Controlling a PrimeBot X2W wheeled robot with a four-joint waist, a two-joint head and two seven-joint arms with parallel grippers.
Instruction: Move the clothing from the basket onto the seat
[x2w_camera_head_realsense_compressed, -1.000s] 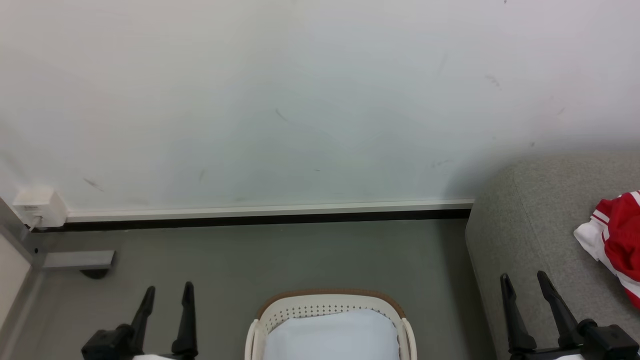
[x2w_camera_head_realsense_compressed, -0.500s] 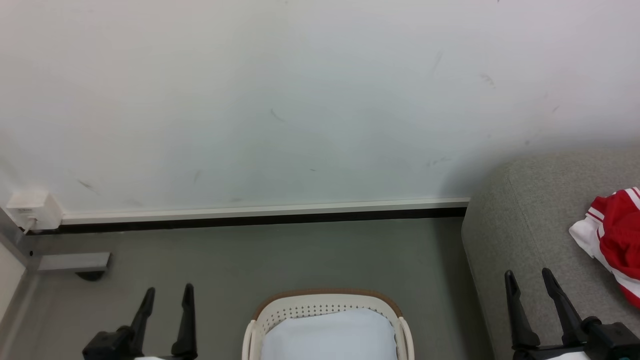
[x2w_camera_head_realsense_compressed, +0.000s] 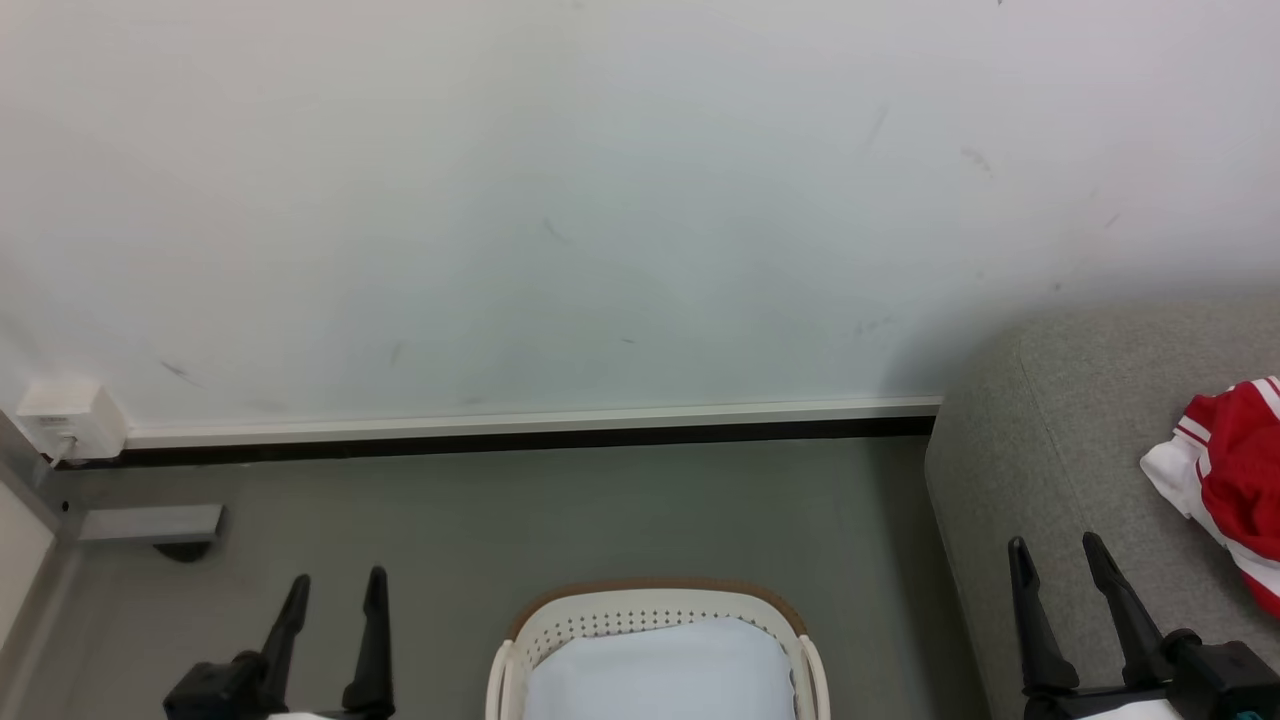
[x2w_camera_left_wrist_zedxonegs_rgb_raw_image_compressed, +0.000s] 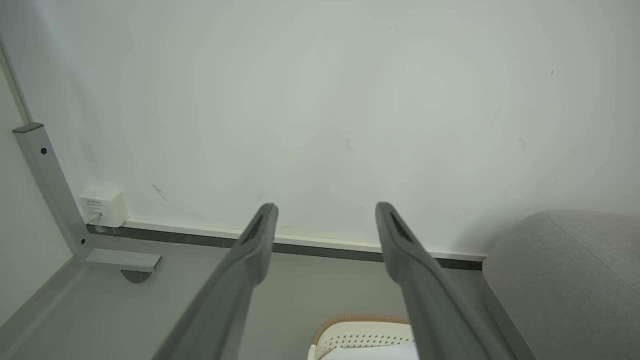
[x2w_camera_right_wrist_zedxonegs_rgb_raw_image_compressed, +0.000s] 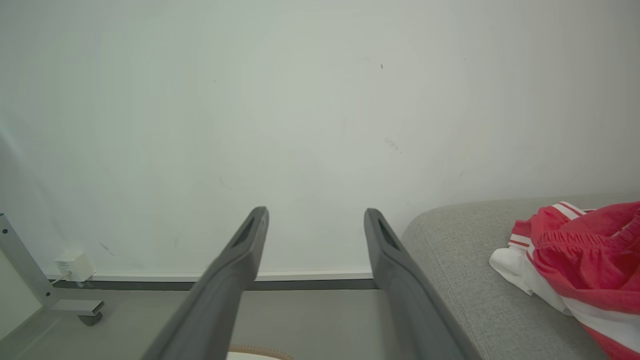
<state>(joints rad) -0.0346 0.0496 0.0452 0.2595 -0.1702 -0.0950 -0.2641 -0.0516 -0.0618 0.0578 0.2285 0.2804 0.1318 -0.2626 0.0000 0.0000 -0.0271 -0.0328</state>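
Note:
The red-and-white clothing (x2w_camera_head_realsense_compressed: 1235, 480) lies crumpled on the light grey seat (x2w_camera_head_realsense_compressed: 1060, 450) at the right edge of the head view; the right wrist view shows the same clothing (x2w_camera_right_wrist_zedxonegs_rgb_raw_image_compressed: 580, 255) on that seat (x2w_camera_right_wrist_zedxonegs_rgb_raw_image_compressed: 460, 250). The cream basket (x2w_camera_head_realsense_compressed: 655, 620) with its brown rim stands on the floor at bottom centre, and a pale bluish-white pad (x2w_camera_head_realsense_compressed: 660, 670) lies inside it. My left gripper (x2w_camera_head_realsense_compressed: 337, 585) is open over the floor left of the basket. My right gripper (x2w_camera_head_realsense_compressed: 1055, 548) is open above the seat's near edge, left of the clothing. Both hold nothing.
A white wall (x2w_camera_head_realsense_compressed: 600, 200) with a skirting strip closes off the back. A grey metal frame leg (x2w_camera_head_realsense_compressed: 150, 522) and a small white wall box (x2w_camera_head_realsense_compressed: 70, 418) sit at far left. Grey floor (x2w_camera_head_realsense_compressed: 560, 510) lies between wall and basket.
The head view has shifted slightly, so the seat and clothing sit a little further left than a second ago. Both grippers stay open in much the same places.

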